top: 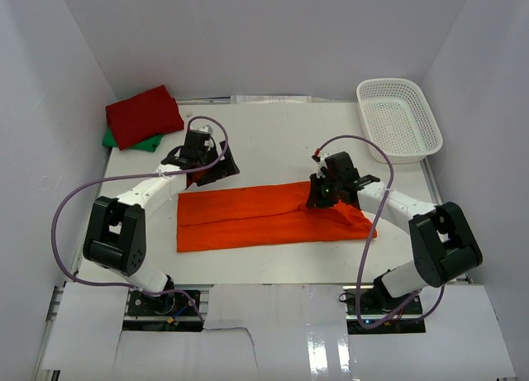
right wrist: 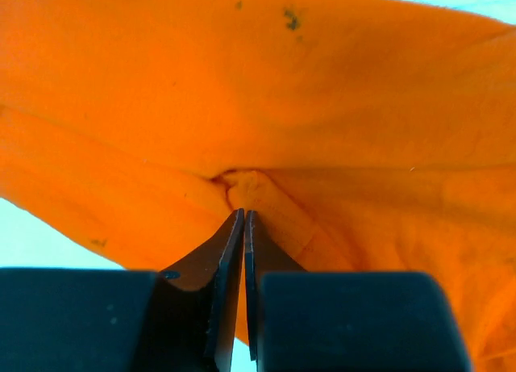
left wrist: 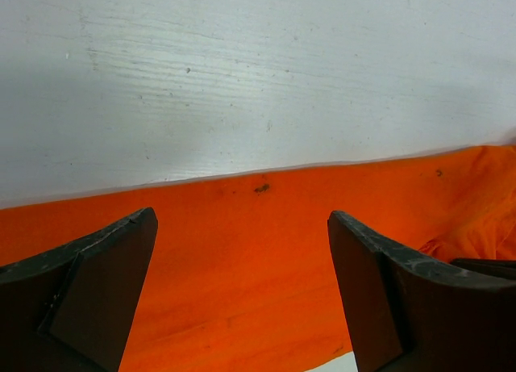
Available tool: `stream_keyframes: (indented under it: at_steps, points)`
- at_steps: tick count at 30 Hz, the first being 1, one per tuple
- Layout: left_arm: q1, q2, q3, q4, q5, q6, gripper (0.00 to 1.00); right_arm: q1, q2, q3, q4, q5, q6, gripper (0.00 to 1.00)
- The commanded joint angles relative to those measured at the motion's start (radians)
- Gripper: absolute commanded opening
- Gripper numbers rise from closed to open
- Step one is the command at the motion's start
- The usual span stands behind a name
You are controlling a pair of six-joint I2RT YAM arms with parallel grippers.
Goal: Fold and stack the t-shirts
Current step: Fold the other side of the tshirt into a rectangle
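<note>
The orange t-shirt (top: 248,217) lies folded into a long band across the middle of the table. My right gripper (top: 321,197) is shut and empty just above the orange t-shirt (right wrist: 258,122) near its right end; the cloth bunches below the fingertips. My left gripper (top: 198,176) is open at the shirt's far left corner, its fingers (left wrist: 89,291) spread over the orange cloth (left wrist: 242,259) with nothing between them. The deep red t-shirt (top: 144,115) lies folded on the green t-shirt (top: 126,140) at the far left corner.
A white mesh basket (top: 398,119) stands at the far right. White walls close in the table on three sides. Purple cables loop off both arms. Bare white tabletop (left wrist: 242,73) lies beyond the shirt's far edge.
</note>
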Motion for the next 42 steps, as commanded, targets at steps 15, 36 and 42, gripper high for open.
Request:
stream_keyframes:
  at_steps: [15, 36, 42]
  points:
    - [-0.002, 0.002, -0.021, 0.022, 0.032, -0.009, 0.98, 0.062, -0.186, 0.039, -0.138, 0.154, 0.025, 0.46]
    - [-0.005, -0.007, -0.015, 0.013, 0.007, 0.008, 0.98, 0.062, 0.012, 0.094, -0.079, 0.240, -0.074, 0.16]
    - [-0.005, -0.001, -0.015, 0.013, 0.012, 0.003, 0.98, 0.062, -0.014, 0.088, -0.079, 0.246, -0.081, 0.08]
